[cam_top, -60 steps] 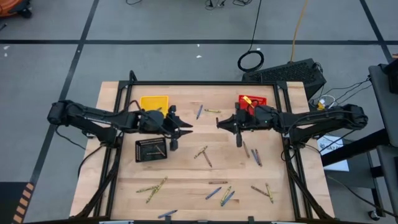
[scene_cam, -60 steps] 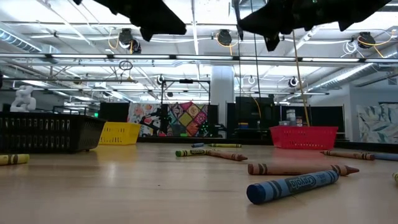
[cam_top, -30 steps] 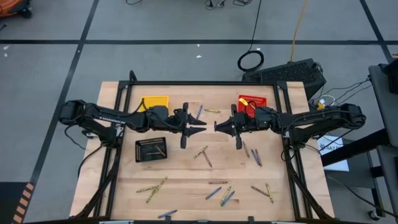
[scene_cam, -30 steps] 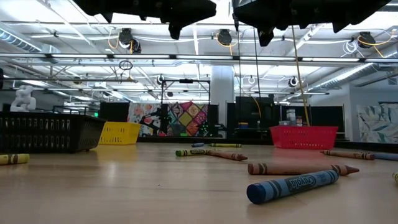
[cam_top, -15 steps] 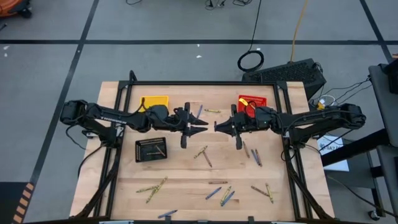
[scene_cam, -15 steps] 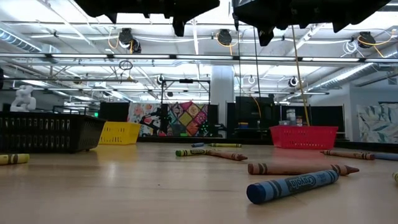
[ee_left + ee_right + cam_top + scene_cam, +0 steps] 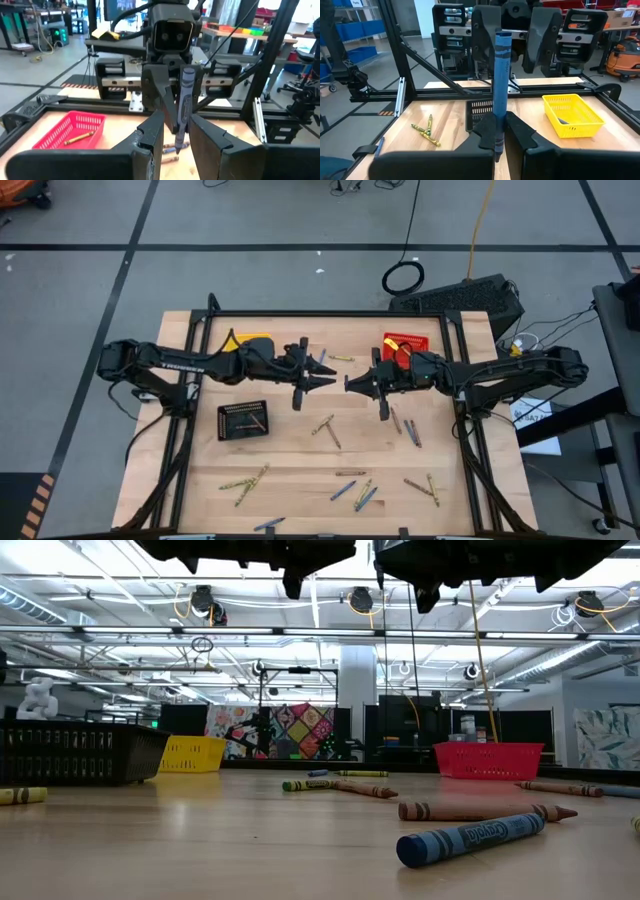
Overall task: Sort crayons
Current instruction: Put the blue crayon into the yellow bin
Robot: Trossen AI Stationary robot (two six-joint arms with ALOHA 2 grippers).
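My right gripper (image 7: 350,383) hangs above the table's middle, pointing level toward the table's left, shut on a blue crayon (image 7: 500,75) that stands upright. My left gripper (image 7: 328,376) faces it from the left, level and open. In the left wrist view its two fingers (image 7: 150,142) stand on either side of the crayon's lower end (image 7: 177,142); no touch shows. Other crayons lie loose on the wooden table, among them a pair (image 7: 327,428) at the middle and several (image 7: 355,492) near the front edge. My right gripper pinches the blue crayon's lower part (image 7: 496,122) between its two fingers. The fingers come level from the table's right and lie across the crayon. The crayon stands upright, most of it above the fingers, lifted clear of the table.
A yellow basket (image 7: 250,340) sits at the far left, partly under my left arm. A red basket (image 7: 405,342) with a crayon in it is at the far right, and a black basket (image 7: 243,420) is left of the middle. More crayons (image 7: 245,478) (image 7: 420,485) lie toward the front.
My left gripper has gone a little toward the right gripper and the table's far edge, staying open and level.
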